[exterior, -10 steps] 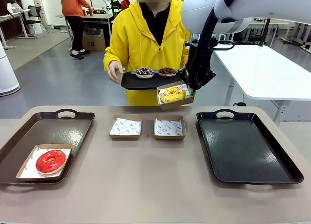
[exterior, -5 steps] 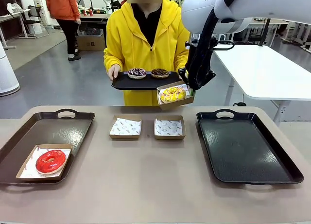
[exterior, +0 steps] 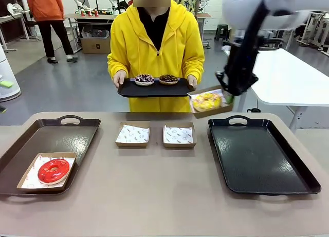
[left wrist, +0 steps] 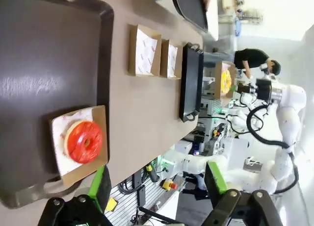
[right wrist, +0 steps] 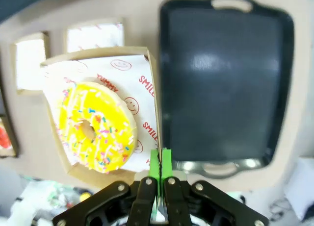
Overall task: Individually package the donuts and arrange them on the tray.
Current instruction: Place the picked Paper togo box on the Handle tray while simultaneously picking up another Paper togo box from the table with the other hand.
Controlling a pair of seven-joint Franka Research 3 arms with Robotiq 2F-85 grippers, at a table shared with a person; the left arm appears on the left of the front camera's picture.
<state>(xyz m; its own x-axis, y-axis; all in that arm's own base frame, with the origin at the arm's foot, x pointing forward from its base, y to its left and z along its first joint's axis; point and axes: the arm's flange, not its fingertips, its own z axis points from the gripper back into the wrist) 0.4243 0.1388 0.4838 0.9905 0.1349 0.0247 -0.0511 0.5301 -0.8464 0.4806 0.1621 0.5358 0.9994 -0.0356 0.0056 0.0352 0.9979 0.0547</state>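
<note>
- Since a second ago, the right gripper (exterior: 230,95) has swung toward the robot's right, away from the person's small tray. It took the brown cardboard box lined with printed paper (exterior: 213,112) along.
- Its green pads (right wrist: 166,162) are squeezed tight on one thin side wall of that box.
- The yellow ring donut with sprinkles (right wrist: 97,125) lies flat inside the box, up in the air. It is near the far corner of the big black tray with handles (exterior: 267,165), not over the middle of it.
- The box looks light and bendy, and it hangs from one wall. I think it could sag or tip, so it should stay level.
- The donut looks soft, with sticky icing. It is better to hold the box than the donut.
- The left gripper (left wrist: 158,184) has its fingers wide apart and holds nothing. It hangs off to the side of the glossy red ring donut (left wrist: 84,141).
- That donut sits in its own box on the dark brown tray (exterior: 56,139).
- The person holds a small black tray (exterior: 154,89) with two chocolate ring donuts (exterior: 144,79).
- Two empty paper-lined boxes (exterior: 132,134) wait on the table.
</note>
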